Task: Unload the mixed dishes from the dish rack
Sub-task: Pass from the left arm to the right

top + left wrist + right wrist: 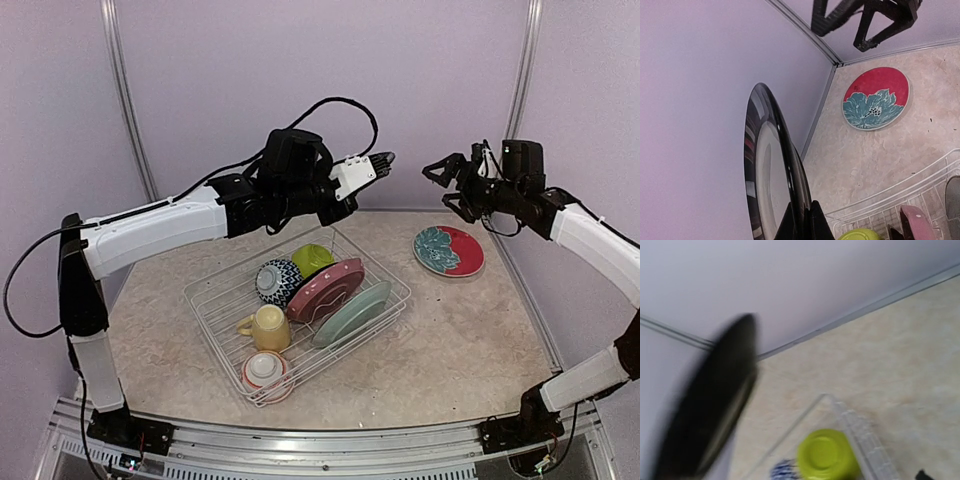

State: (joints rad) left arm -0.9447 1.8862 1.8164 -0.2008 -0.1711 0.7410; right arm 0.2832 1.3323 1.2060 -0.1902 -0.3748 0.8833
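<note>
The dish rack (225, 303) stands in the middle of the desk (470, 340), and six pieces of the mixed dishes are inside it. At the far end of the rack you see the lime green bowl (312, 259), with the blue-patterned bowl (277, 281) just beside it on the left. Along the right side of the rack, the pink plate (325, 289) and the teal plate (352, 313) lean on edge, one next to the other. The pale yellow mug (266, 328) is near the middle of the rack. The red-white bowl (265, 370) sits in the rack's near corner.

One more dish is out of the rack and in the air. Your left hand (802, 222) is closed on the rim of the black plate (772, 170) and holds it on edge above the far end of the rack, in front of the purple wall (300, 60).

The red plate with a teal flower (449, 250) lies flat on the desk, to the right of the rack's far corner and well apart from it.

Your right hand (440, 176) hangs in the air beyond that same corner, above the red plate. Its fingers stand wide apart and there is nothing between them. The right wrist view is blurred, so the black plate shows there only as a dark smear.
</note>
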